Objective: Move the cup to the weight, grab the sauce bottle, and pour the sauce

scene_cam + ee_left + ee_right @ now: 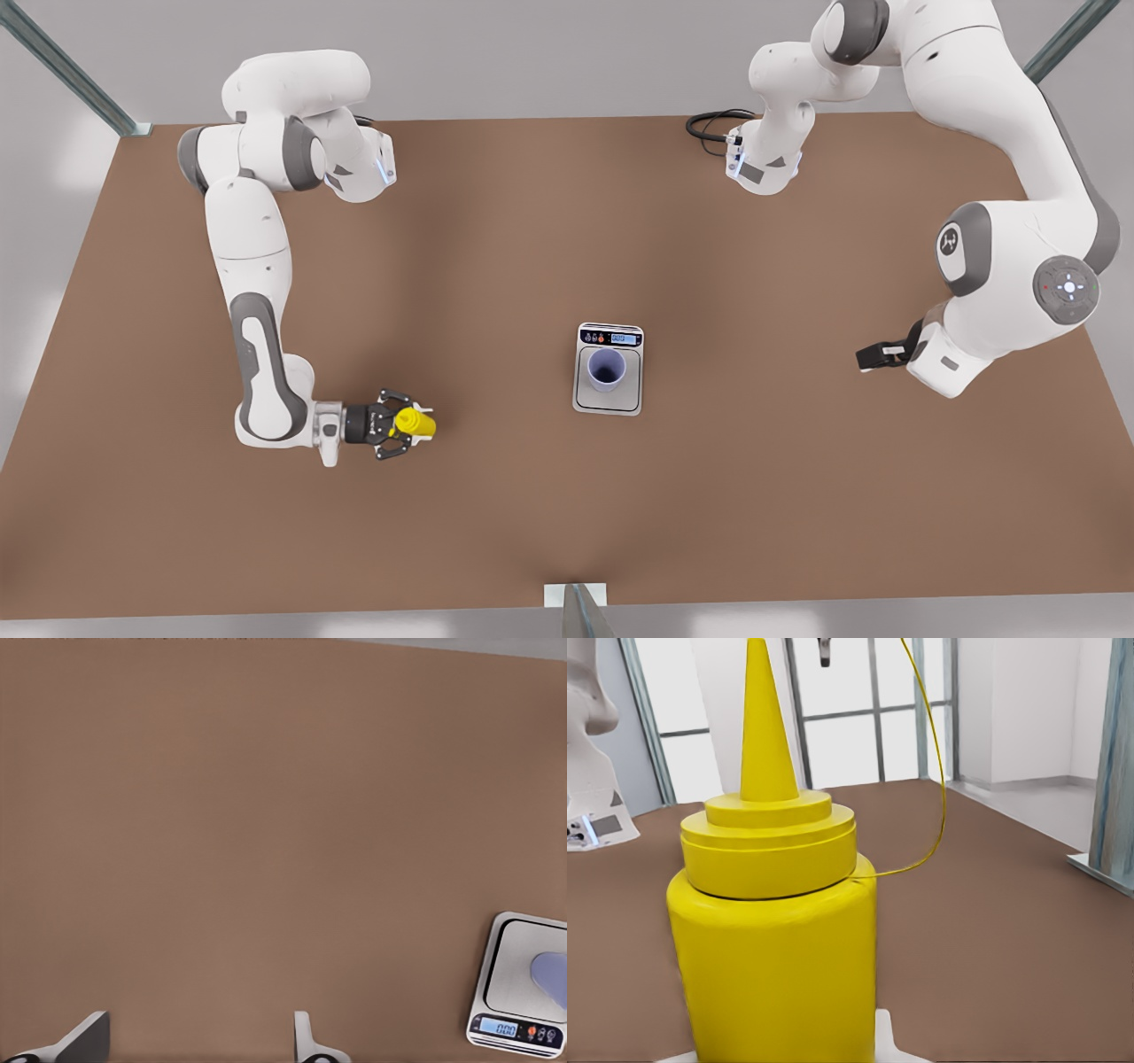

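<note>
The yellow sauce bottle (415,424) is held upright above the brown table at the front view's left, and its pointed nozzle cap looms close in the right wrist view (771,904). My right gripper (409,424) reaches in level from the side and is shut on the sauce bottle. The pale lavender-blue cup (607,368) sits on the weight (585,403), a flat scale with a lit blue display, near the table's middle. The left wrist view catches the weight (509,979) and part of the cup (554,974). My left gripper (866,357) waits at the front view's right, open (195,1050) and holding nothing.
A black cable loop (713,124) lies by the far arm base. Metal frame posts (80,84) rise at the table's far corners and a bracket (576,602) sits at its near edge. Bare tabletop lies between the sauce bottle and the weight.
</note>
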